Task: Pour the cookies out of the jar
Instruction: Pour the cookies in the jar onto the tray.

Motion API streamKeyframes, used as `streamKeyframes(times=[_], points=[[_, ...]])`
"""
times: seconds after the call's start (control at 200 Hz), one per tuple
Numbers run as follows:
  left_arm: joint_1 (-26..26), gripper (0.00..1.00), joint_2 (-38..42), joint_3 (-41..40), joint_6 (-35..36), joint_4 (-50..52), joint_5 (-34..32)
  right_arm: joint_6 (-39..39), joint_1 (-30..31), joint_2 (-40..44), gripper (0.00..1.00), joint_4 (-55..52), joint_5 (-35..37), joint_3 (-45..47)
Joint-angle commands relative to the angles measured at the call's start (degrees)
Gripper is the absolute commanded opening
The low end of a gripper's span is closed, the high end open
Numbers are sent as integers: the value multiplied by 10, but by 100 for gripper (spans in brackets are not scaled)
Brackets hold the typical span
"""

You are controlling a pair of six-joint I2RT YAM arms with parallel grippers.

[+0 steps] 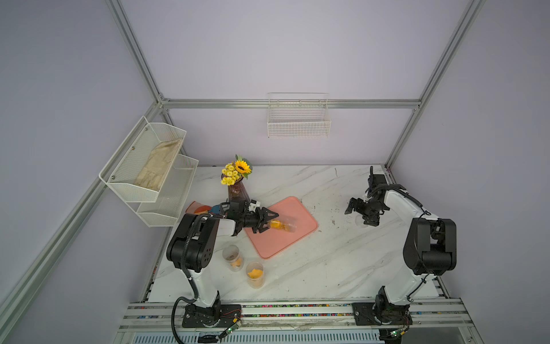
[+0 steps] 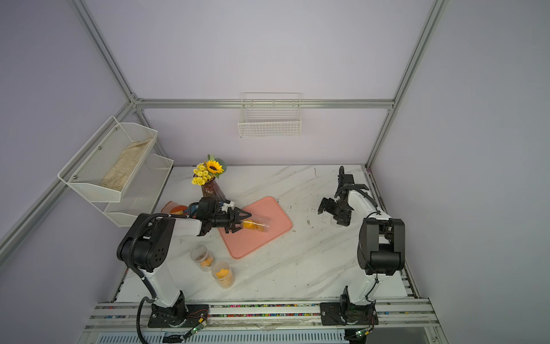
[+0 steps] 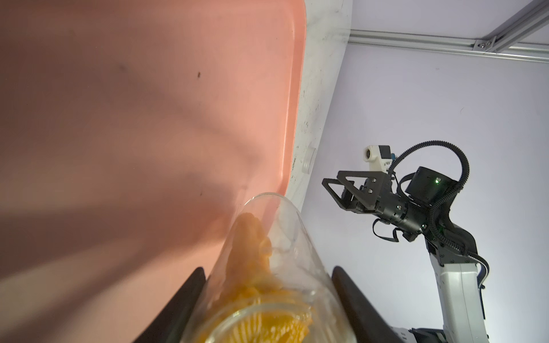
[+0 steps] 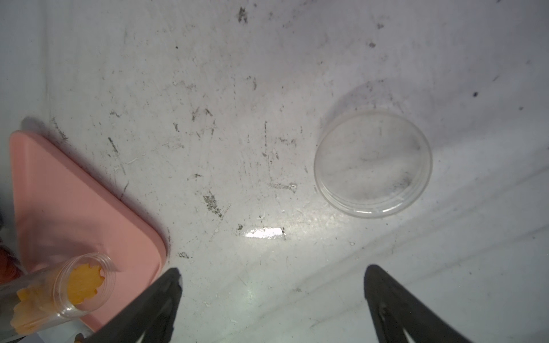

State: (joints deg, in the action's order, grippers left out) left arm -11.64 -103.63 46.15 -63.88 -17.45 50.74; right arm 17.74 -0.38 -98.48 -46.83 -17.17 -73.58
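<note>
Clear plastic, round and smooth, the jar (image 1: 282,225) is clamped at its base end between the left jaws, which are closed tight on it. It is tipped close to level, its open mouth pointing away from those jaws and over the pink tray (image 1: 276,247). That is probably so whatever slides out lands inside the raised rim rather than on the surface (image 1: 327,268). The cookies (image 4: 86,285), thin orange pieces with scalloped edges, sit inside the jar, one flat near the mouth; none lies on the tray. The right jaws are spread wide and hold nothing. A shallow clear lid (image 4: 372,163) lies flat on the scuffed, marble-patterned surface just ahead of them, likely parked clear of the pour.
</note>
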Motion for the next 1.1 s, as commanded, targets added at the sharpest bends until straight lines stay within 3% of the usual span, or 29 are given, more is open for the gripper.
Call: streamKeyframes(times=[0.0, 0.33, 0.61, 0.825, 1.095], points=[[-9, 56, 38, 17, -1, 6, -44, 7, 5, 25, 97, 6, -6, 7], [-52, 57, 35, 65, -4, 51, -82, 19, 9, 38, 98, 11, -7, 11], [-80, 57, 43, 122, 62, 172, -135, 28, 16, 46, 97, 15, -7, 11], [-92, 57, 63, 148, 89, 205, -181, 33, 24, 47, 97, 19, -6, 11], [-109, 57, 50, 193, 124, 251, -193, 39, 31, 46, 97, 21, -4, 9]])
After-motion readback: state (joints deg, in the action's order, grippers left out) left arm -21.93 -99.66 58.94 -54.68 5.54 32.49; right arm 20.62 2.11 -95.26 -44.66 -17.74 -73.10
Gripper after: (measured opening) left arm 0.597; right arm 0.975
